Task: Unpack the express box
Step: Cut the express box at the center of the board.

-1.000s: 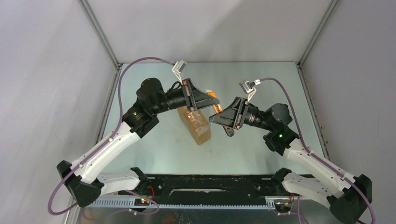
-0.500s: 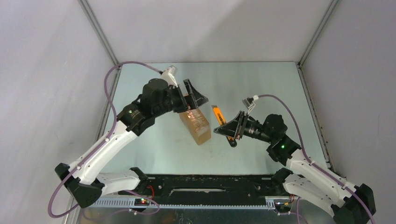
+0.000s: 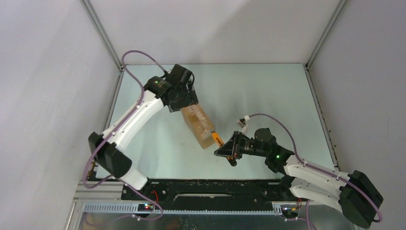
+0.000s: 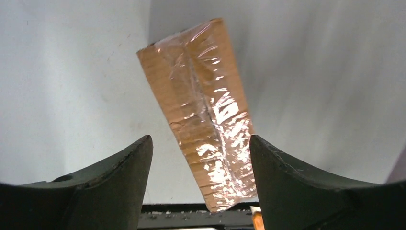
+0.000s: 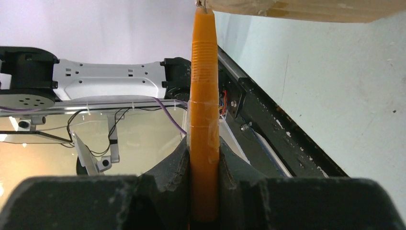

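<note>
Looking down from above, a brown box [image 3: 201,125] lies flat on the pale counter [image 3: 268,91], set at a slant near the middle. The left arm [image 3: 129,117] climbs from its base to a sharp elbow low on the left. From there it stretches up and across, so its wrist hangs over the far end of the box, pointing down. The right arm [image 3: 306,167] lies low and long, reaching leftward well above the counter. An orange knife [image 3: 218,140] sticks out in front of it, and the knife's tip meets the box at its near end.

Seen from the left wrist, the left jaws are spread wide, with one dark finger [image 4: 95,191] at each lower corner of the picture. The box sits in the gap between them and touches neither. Shiny clear tape runs along its top face, and a sliver of the orange knife shows at the bottom edge.

Seen from the right wrist, the right jaws are pressed together on the knife, pinching its handle. The knife points straight up the picture, and its tip touches the edge of the box at the top.
</note>
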You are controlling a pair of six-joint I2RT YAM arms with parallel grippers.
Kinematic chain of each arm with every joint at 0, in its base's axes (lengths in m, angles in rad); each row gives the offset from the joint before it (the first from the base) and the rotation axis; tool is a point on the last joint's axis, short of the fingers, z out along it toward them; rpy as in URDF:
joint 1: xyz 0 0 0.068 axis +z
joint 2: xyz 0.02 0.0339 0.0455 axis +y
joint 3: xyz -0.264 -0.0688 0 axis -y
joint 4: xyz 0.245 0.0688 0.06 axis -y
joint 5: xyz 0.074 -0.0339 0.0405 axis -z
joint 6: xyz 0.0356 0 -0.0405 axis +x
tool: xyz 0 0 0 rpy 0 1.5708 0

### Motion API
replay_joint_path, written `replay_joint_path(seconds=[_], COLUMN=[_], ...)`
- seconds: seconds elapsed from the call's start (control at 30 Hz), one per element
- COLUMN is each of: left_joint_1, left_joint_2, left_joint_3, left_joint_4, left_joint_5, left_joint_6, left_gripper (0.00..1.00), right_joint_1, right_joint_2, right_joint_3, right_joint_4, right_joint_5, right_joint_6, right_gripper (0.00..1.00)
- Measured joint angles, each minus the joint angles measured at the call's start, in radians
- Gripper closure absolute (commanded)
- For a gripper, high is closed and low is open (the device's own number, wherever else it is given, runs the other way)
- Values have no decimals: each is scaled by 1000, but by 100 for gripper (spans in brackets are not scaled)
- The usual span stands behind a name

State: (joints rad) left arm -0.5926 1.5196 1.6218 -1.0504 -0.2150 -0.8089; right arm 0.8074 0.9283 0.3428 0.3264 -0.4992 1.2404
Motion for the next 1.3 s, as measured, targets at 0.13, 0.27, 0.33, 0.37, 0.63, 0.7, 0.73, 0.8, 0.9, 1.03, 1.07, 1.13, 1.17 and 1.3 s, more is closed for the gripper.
replay_joint_path(seconds=[0.13, 0.27, 0.33, 0.37, 0.63, 0.7, 0.73, 0.8, 0.9, 1.03, 1.07, 1.13, 1.17, 1.3], left_joint_1=[-2, -7, -11, -14, -51, -58, -61, -63, -64, -68, -69, -73, -75, -82], left_joint_2=[91, 109, 108, 108, 110, 110, 110, 110, 108, 108, 107, 107, 107, 105], left_joint_3=[14, 13, 13, 11, -8, -30, -42, -47, -48, -50, -50, -50, -50, -50], left_joint_4=[-88, -134, -142, -142, -143, -148, -152, -160, -167, -168, -169, -177, -182, -198], left_joint_5=[10, 39, 54, 65, 133, 144, 145, 145, 144, 143, 142, 137, 135, 121], left_joint_6=[-51, -106, -130, -140, -214, -233, -244, -266, -293, -320, -325, -335, -343, -359], left_gripper=[27, 30, 30, 29, 37, 39, 39, 42, 47, 51, 52, 55, 56, 63], right_joint_1=[-1, -5, -7, -8, -11, -11, -11, -11, -11, -11, -11, -11, -11, -11], right_joint_2=[26, 57, 72, 80, 113, 117, 119, 126, 143, 171, 175, 182, 184, 199], right_joint_3=[0, 0, -2, -4, -37, -37, -37, -37, -44, -55, -56, -61, -63, -69], right_joint_4=[34, 76, 100, 112, 186, 195, 202, 221, 257, 304, 312, 327, 334, 367], right_joint_5=[-1, -11, -21, -25, -48, -50, -52, -54, -54, -58, -59, -61, -61, -65], right_joint_6=[-17, -22, -21, -21, -17, -17, -16, -14, -6, 9, 10, 12, 13, 21], right_gripper=[100, 100, 100, 100, 100, 100, 100, 100, 100, 100, 100, 100, 100, 100])
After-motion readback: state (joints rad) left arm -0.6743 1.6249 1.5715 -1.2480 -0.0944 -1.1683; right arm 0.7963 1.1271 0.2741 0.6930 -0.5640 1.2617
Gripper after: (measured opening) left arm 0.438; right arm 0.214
